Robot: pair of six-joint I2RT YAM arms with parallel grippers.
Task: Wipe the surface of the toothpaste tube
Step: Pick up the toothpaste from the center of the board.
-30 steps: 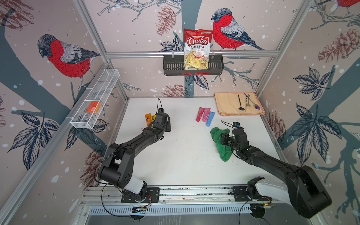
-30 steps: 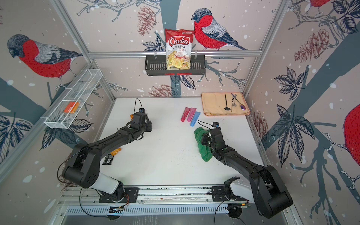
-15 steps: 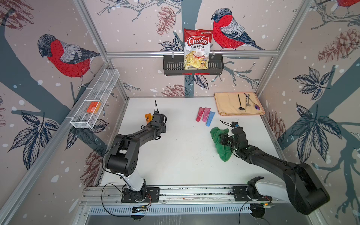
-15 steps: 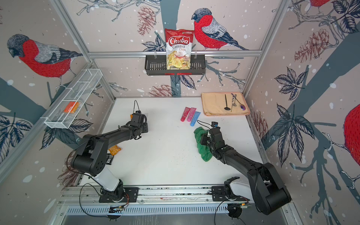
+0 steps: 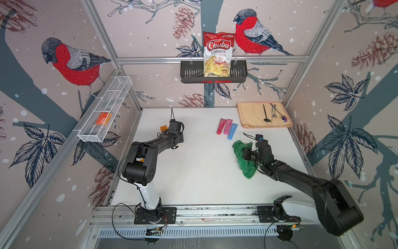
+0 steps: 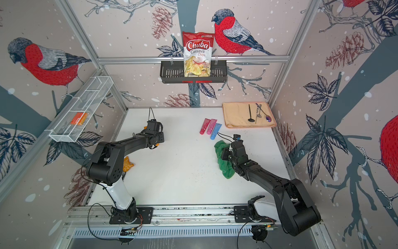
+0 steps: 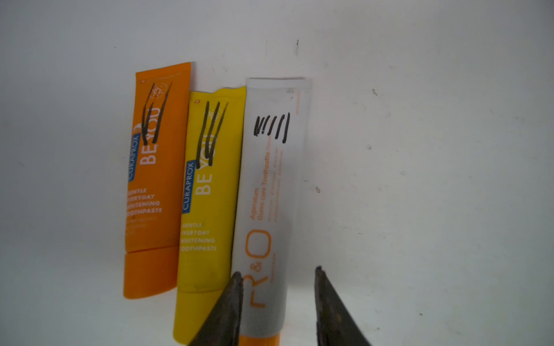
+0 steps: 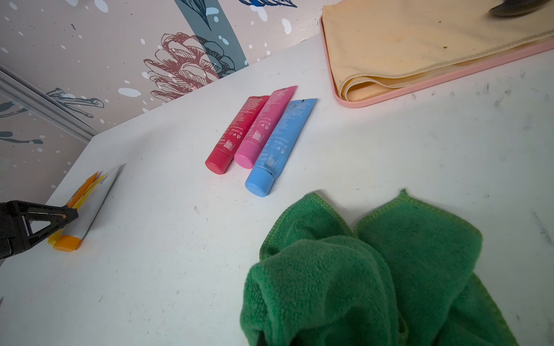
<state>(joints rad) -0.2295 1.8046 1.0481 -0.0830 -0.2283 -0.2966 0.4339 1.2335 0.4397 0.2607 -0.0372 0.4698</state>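
Nothing wiped yet: black scribbles point(image 7: 272, 127) mark the white tube point(image 7: 269, 185). Left pincer point(image 7: 278, 271) straddles its cap end, part-open, gripping nothing. Right pincer point(image 5: 244, 154) clamps the green cloth point(image 8: 389, 269).

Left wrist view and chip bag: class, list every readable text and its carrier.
"CURAPROX BE YOU", "GENTLE EVERYDAY WHITENING TOOTHPASTE": orange tube and yellow tube.
"R&O", "Ageratum Gums care Toothpaste": white tube.
"Chuba Cassava Chips": chip bag.
Finer print on all: too blurred to read.
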